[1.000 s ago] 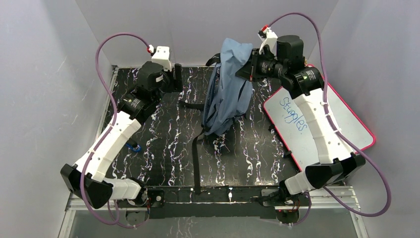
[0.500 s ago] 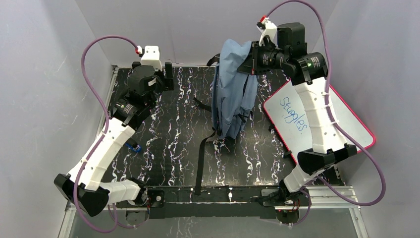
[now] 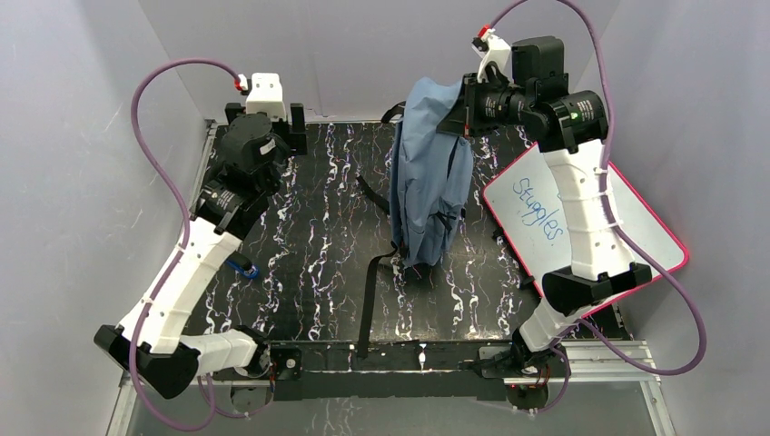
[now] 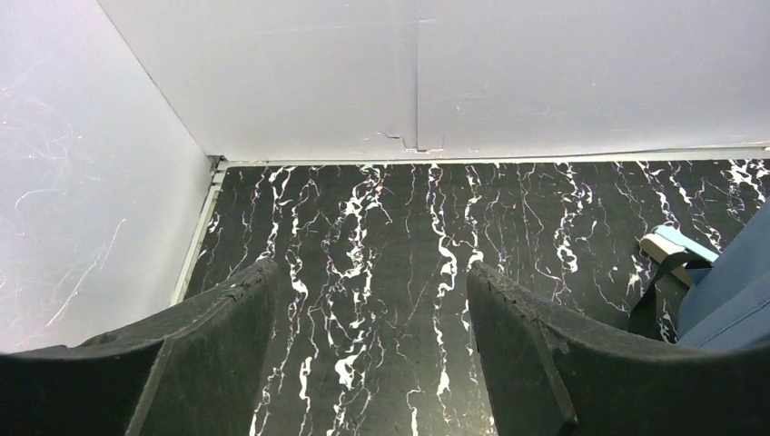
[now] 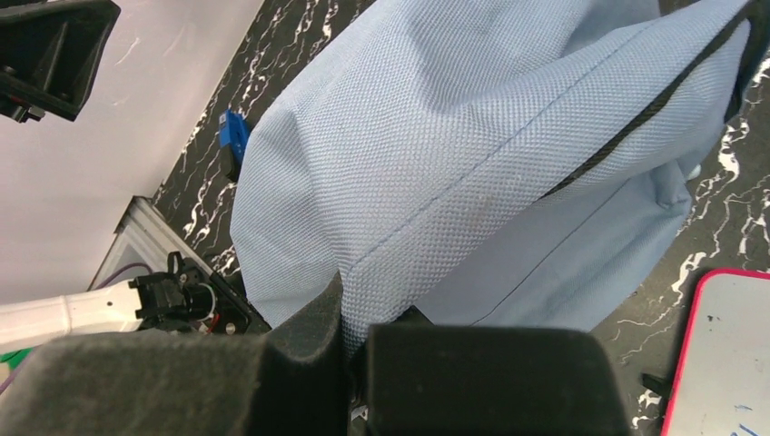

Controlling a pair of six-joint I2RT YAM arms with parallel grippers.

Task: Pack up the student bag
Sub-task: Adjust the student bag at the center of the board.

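— Where's the student bag (image 3: 427,191)?
— Hanging upright from my right pincer (image 5: 354,313), which is clamped on its top fabric, base down at the worktop (image 3: 309,236)
— And the left?
— My left pincer (image 4: 372,300) gapes empty, well to the bag's left. What's inside the bag is hidden from me

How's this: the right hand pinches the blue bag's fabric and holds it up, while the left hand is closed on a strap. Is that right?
Not quite: the left hand is open and empty, as the left wrist view shows. The right hand does pinch the fabric of the student bag and hold it up.
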